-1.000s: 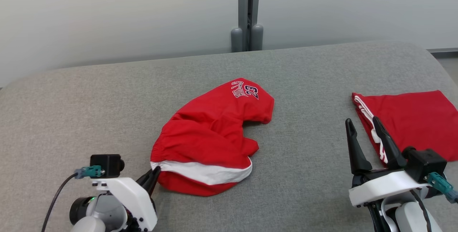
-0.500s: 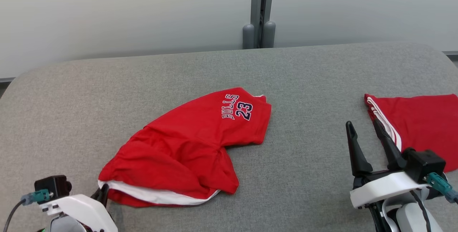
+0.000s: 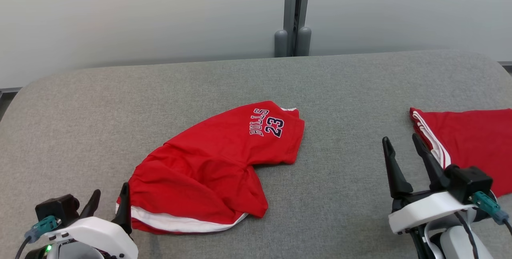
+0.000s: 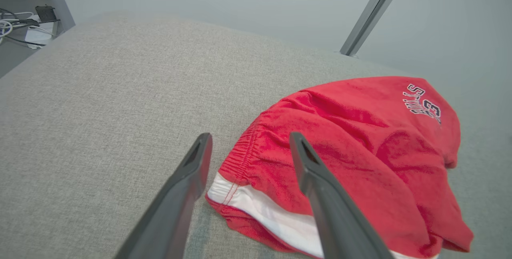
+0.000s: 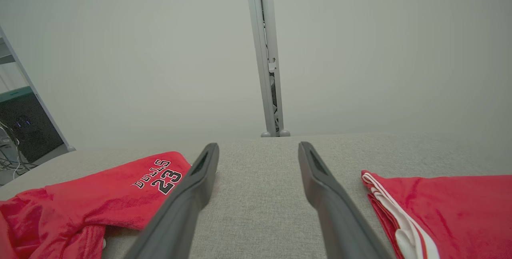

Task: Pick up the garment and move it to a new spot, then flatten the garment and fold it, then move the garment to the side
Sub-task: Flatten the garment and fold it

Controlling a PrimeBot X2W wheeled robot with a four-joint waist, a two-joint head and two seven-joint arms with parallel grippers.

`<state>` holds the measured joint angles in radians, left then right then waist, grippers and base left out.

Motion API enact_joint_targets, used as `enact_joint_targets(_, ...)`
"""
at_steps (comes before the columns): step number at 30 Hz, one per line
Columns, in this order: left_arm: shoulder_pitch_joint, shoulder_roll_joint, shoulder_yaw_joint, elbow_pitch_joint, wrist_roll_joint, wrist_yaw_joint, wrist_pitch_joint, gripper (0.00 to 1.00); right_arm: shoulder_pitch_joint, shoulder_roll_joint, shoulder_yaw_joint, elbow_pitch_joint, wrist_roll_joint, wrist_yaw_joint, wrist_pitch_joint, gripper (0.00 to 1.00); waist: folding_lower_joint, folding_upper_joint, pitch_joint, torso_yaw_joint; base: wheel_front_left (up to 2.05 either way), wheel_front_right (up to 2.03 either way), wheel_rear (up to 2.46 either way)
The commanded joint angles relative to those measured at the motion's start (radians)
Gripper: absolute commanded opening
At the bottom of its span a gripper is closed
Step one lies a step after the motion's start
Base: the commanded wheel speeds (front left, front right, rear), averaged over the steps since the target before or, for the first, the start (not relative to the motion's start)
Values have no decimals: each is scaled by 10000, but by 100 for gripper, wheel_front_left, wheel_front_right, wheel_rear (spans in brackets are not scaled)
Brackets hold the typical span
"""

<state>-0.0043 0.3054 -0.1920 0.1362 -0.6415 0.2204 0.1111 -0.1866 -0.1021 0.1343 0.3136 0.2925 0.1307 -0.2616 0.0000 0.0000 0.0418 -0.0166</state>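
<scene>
Two sets of fingers stand spread, holding nothing: your left gripper [image 3: 111, 189] sits at the white-banded waist corner of the crumpled red "BULLS 23" shorts [image 3: 216, 163], left of centre on the grey fabric-covered table [image 3: 340, 91]. Your right gripper [image 3: 400, 137] hovers over bare table between those shorts and a folded red garment [image 3: 472, 143] at the right edge.

Red shorts [image 3: 208, 171] lie rumpled on the grey table [image 3: 120, 103]. The left gripper [image 3: 110, 190] stands spread at their waistband; the right gripper [image 3: 400, 138] gapes well right of them.
</scene>
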Motion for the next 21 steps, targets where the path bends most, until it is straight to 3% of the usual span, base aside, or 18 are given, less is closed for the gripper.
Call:
enact_joint_targets(1, 135, -11, 77, -215, 184, 102, -407, 100, -25, -64, 114, 6, 45, 2, -46, 100, 0, 0, -27, 22, 0, 0, 0)
enact_joint_targets(9, 179, -361, -132, -540, 582, 63, -1589, 100, -183, -351, 1725, 156, 58, 2, 44, 100, 0, 0, -67, 290, 0, 0, 0)
enact_joint_targets(17, 34, -600, -568, -495, 837, -158, -2163, 100, -858, -1326, 5147, 340, 915, 2, 1033, 100, 0, 0, -72, 1103, 0, 0, 0)
enact_joint_targets(21, -52, -733, -676, -409, 1073, -237, -2797, 100, -1155, -1920, 6127, 409, 1455, 2, 1579, 100, 0, 0, -53, 1563, 0, 0, 0)
